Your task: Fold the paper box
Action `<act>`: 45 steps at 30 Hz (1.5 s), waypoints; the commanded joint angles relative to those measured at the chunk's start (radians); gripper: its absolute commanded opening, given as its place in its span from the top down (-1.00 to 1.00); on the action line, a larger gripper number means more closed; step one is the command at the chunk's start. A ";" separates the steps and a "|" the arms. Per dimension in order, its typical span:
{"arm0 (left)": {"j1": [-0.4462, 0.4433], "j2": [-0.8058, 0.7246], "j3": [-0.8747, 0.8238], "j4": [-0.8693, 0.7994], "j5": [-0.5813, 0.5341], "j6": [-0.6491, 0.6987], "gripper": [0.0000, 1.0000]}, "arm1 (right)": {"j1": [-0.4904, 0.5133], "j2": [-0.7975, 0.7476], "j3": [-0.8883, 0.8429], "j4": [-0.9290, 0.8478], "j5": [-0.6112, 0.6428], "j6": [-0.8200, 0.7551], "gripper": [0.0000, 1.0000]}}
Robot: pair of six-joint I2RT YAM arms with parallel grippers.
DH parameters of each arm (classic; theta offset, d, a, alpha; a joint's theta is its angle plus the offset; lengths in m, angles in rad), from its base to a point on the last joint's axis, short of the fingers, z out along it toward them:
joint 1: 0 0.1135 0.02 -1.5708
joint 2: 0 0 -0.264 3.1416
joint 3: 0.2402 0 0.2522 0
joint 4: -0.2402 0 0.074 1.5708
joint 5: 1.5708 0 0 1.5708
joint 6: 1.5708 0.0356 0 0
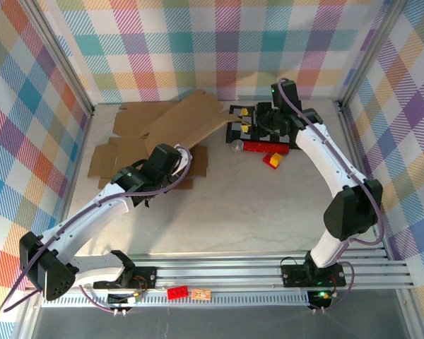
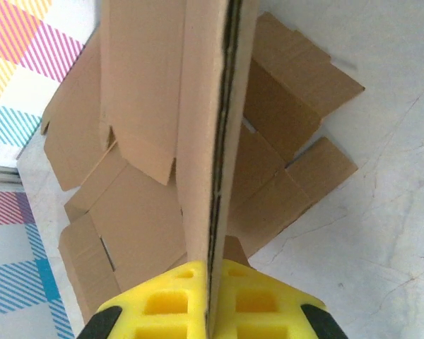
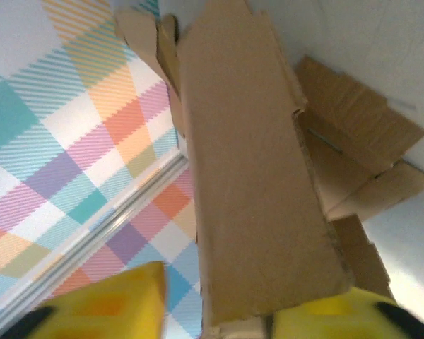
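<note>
Rail: nearest you, the rail point(image 1: 254, 272) carries a red brick point(image 1: 177, 292) left of its middle.
Left gripper: your left gripper point(image 2: 212, 314) is clamped on the box point(image 2: 198, 106). The yellow pads point(image 2: 162, 304) press both faces of the near end, so in the wrist view you look straight along the corrugated edge.
Box position: it is left of the table's centre and lifted clear of the surface, between your two grippers.
Box axis: in the top view the long axis of the box point(image 1: 191, 116) runs from near-left to far-right, starting at the left gripper point(image 1: 173, 157). Its far end points at the right gripper point(image 1: 244, 120).
Sheets: more cardboard sheets point(image 1: 124, 155) lie flat on the table under and left of the box, flaps spread out.
Right gripper: your right gripper point(image 3: 219, 314) has its fingers apart. The box point(image 3: 254, 176) passes between them, with wall pattern showing in the gap beside the left finger point(image 3: 106, 304). Whether the other finger touches the cardboard is too blurred to tell.
Tray: a black tray point(image 1: 233, 134) sits right of centre, partly under the right gripper. A long red bar point(image 1: 265, 146) lies along its near edge.
Loose pieces: a yellow-and-red brick point(image 1: 272, 161) rests on the table just in front of the tray. A small silver ball point(image 1: 237, 146) sits at the tray's near-left corner.
</note>
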 commanded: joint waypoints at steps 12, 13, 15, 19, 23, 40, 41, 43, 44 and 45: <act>-0.006 0.187 0.380 -0.336 -0.009 -0.127 1.00 | 0.298 -0.178 0.155 -0.142 0.449 -0.347 -0.30; -0.009 0.190 0.390 -0.337 -0.009 -0.127 1.00 | 0.318 -0.154 0.173 -0.125 0.448 -0.358 -0.31; -0.011 0.199 0.404 -0.340 -0.009 -0.130 1.00 | 0.345 -0.102 0.224 -0.128 0.440 -0.375 -0.31; -0.022 0.219 0.437 -0.348 -0.012 -0.136 1.00 | 0.374 0.002 0.310 -0.158 0.408 -0.367 -0.28; -0.037 0.228 0.455 -0.352 -0.024 -0.138 1.00 | 0.381 0.083 0.369 -0.181 0.389 -0.352 -0.23; -0.051 0.130 0.395 -0.269 -0.075 -0.147 0.37 | 0.361 0.148 0.493 -0.354 0.369 -0.245 1.00; -0.051 0.117 0.377 -0.255 -0.077 -0.147 0.26 | 0.354 0.148 0.501 -0.364 0.360 -0.232 1.00; -0.046 0.096 0.348 -0.237 -0.082 -0.144 0.16 | 0.339 0.148 0.516 -0.374 0.337 -0.214 1.00; -0.042 0.087 0.337 -0.235 -0.084 -0.141 0.15 | 0.332 0.153 0.530 -0.386 0.325 -0.206 1.00; -0.036 0.078 0.325 -0.233 -0.088 -0.138 0.13 | 0.324 0.158 0.547 -0.403 0.311 -0.202 1.00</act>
